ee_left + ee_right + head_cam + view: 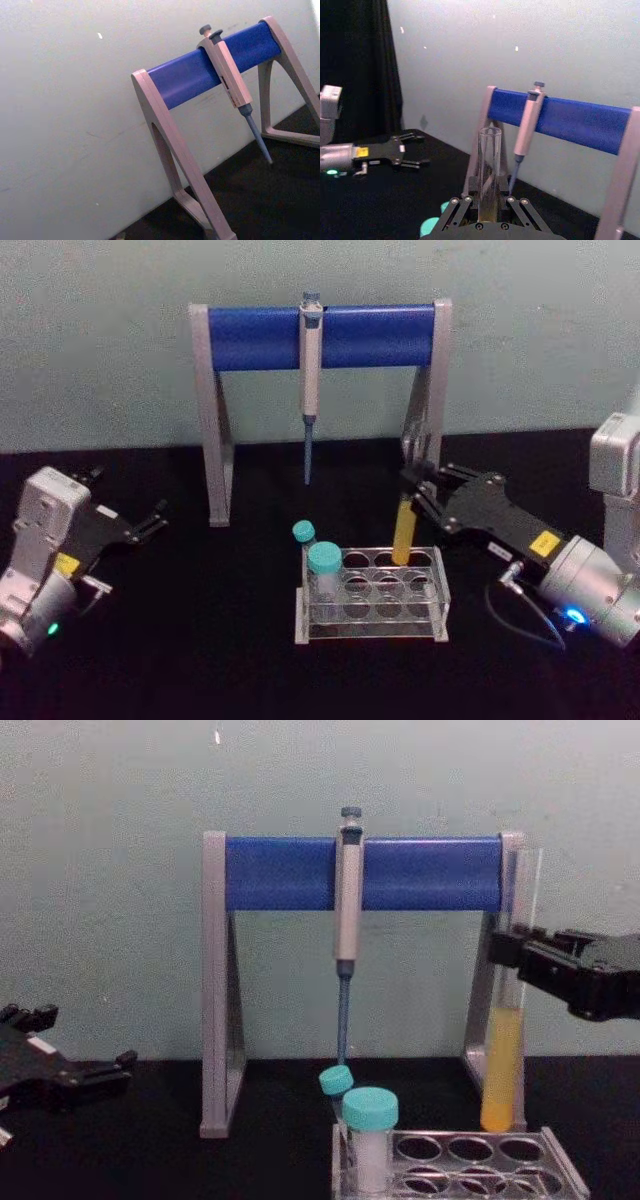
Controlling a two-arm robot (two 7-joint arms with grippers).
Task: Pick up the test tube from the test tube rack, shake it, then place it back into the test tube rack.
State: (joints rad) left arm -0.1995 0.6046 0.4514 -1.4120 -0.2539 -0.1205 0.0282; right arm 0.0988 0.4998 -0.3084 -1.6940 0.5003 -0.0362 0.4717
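Note:
My right gripper (418, 488) is shut on the test tube (403, 530), a slim clear tube with yellow liquid in its lower part. The tube (503, 1060) stands upright, its round bottom at about the level of the top plate of the clear test tube rack (565, 1167), over the back right holes. In the right wrist view the tube (489, 165) rises between the fingers of that gripper (487, 202). The rack (380, 626) sits at the table's middle. My left gripper (150, 523) rests open at the far left, away from the rack.
Two teal-capped vials (324, 558) (303, 532) stand at the rack's left end. Behind it is a grey-and-blue pipette stand (250, 337) with a pipette (311, 370) hanging from its bar, close behind the tube. The table is black; a pale wall is behind.

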